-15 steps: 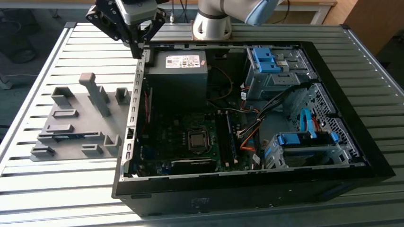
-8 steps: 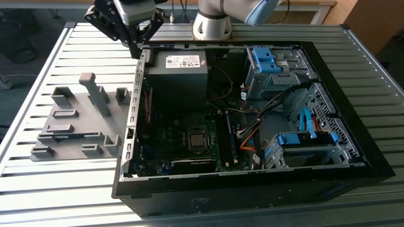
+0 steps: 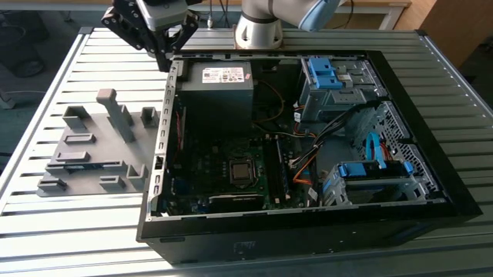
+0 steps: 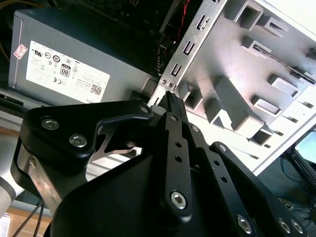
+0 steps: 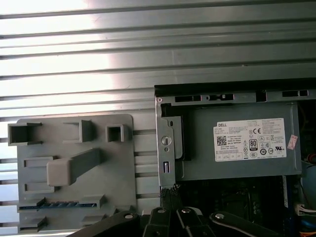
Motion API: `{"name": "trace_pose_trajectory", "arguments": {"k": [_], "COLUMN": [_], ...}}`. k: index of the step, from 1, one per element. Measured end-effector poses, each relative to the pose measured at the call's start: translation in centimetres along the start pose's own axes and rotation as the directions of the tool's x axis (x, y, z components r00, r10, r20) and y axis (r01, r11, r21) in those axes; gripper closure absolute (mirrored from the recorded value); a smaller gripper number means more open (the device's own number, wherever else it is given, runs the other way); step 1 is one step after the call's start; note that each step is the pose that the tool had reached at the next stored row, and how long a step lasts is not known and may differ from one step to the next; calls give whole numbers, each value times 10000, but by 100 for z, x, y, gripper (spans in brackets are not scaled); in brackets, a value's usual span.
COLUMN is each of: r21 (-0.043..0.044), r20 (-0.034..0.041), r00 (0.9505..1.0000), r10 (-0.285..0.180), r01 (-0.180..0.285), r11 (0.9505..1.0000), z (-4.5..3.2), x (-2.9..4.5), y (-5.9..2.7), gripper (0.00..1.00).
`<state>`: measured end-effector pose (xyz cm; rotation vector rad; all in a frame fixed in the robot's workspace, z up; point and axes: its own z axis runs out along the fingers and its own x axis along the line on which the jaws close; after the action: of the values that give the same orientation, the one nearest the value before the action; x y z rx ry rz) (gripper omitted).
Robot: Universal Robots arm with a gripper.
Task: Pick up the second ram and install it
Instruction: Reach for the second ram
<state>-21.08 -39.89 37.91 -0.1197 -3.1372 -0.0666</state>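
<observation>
Fixture plate (image 3: 94, 124) on table (image 3: 77, 242), at exterior view's left of computer case (image 3: 308, 236); second ram (image 3: 86, 166) seated in plate; power supply (image 3: 219, 92) inside case.

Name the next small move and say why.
Probably shift the end effector toward the exterior view's left, over the grey fixture: the second ram sits in a slot there, while the end effector hangs empty at the computer case corner.

Blk gripper (image 4: 171, 98) linkages w/ silver screws; arm (image 3: 258, 29) silver (lt-blue joint cap).
</observation>
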Motion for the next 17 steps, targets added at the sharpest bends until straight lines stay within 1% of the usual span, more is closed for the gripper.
{"name": "trace_pose_trajectory", "arguments": {"k": [17], "r21": [2], "r20": [-18], "r00": [10000], "r10": [1], "r01": [-1], "r11": [10000], "z": [7], "x": [51], "y": [-4], "gripper": [89]}}
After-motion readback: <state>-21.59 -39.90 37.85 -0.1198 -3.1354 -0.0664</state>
